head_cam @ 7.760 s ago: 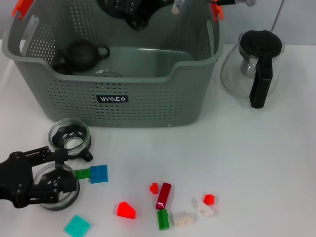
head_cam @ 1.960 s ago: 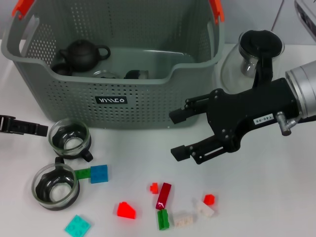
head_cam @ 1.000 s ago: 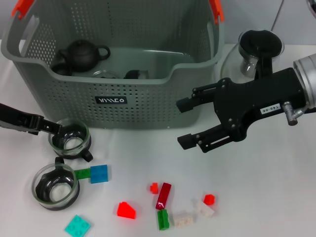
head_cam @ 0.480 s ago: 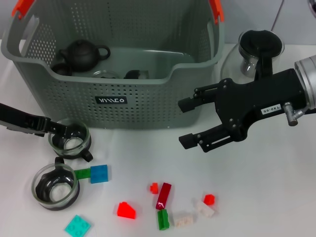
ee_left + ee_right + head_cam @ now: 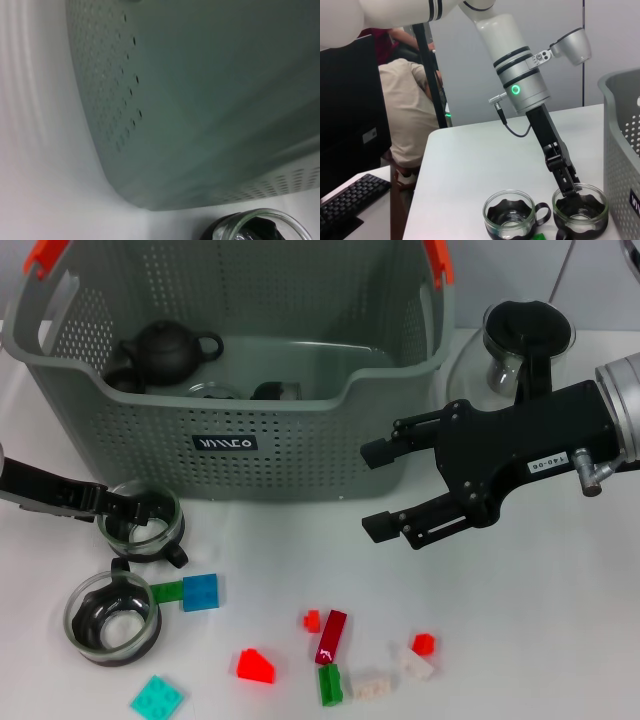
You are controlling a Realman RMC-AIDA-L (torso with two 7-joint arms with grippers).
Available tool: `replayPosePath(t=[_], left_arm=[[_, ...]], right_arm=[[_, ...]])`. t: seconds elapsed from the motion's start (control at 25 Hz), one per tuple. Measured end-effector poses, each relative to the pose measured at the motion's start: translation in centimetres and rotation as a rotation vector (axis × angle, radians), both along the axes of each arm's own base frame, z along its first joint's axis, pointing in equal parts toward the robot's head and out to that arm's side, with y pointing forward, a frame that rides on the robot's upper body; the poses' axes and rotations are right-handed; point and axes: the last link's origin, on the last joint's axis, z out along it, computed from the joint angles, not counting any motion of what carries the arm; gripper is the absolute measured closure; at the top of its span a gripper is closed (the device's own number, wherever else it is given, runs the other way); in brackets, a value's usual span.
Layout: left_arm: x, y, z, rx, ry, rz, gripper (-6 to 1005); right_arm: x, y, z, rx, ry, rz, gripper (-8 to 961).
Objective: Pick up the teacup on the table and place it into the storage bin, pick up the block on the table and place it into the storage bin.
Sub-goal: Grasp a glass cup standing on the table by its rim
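Observation:
Two glass teacups with black inserts stand on the white table left of front: one point(image 5: 140, 521) point(image 5: 580, 210) point(image 5: 260, 226) close to the storage bin point(image 5: 300, 455) point(image 5: 200, 100), the other point(image 5: 112, 616) point(image 5: 512, 218) nearer me. My left gripper point(image 5: 116, 506) point(image 5: 568, 187) reaches in low from the left, its tip at the rim of the teacup by the bin. Small blocks lie scattered in front, among them a blue one point(image 5: 200, 592), a red one point(image 5: 256, 666) and a dark red one point(image 5: 332, 635). My right gripper point(image 5: 373, 490) hovers open above the table, right of the bin's front corner, holding nothing.
A black teapot point(image 5: 165, 348) and other small pieces lie inside the bin. A clear glass pot with a black handle point(image 5: 520, 370) stands at the back right. More blocks: teal point(image 5: 157, 698), green point(image 5: 330, 684), white point(image 5: 370, 684). A person and a keyboard point(image 5: 350, 202) are beyond the table.
My left gripper has moved down and toward the bin until its tip reaches the rim of the teacup by the bin. The right gripper has hardly moved over the last second.

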Motion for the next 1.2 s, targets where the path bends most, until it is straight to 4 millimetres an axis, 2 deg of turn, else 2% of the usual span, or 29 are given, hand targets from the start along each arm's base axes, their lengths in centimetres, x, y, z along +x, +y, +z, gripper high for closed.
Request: replayPosePath(t=[0.96,1.2], left_arm=[[0.0,0.1,-0.5,-0.004,0.021,0.000,193],[0.1,0.2,-1.1,-0.029,0.059,-0.024,311]], right_arm=[[0.3,0.2,0.1,0.012,0.010,0.000,96],[0.2,0.2,0.2,0.014,0.012,0.001,95]])
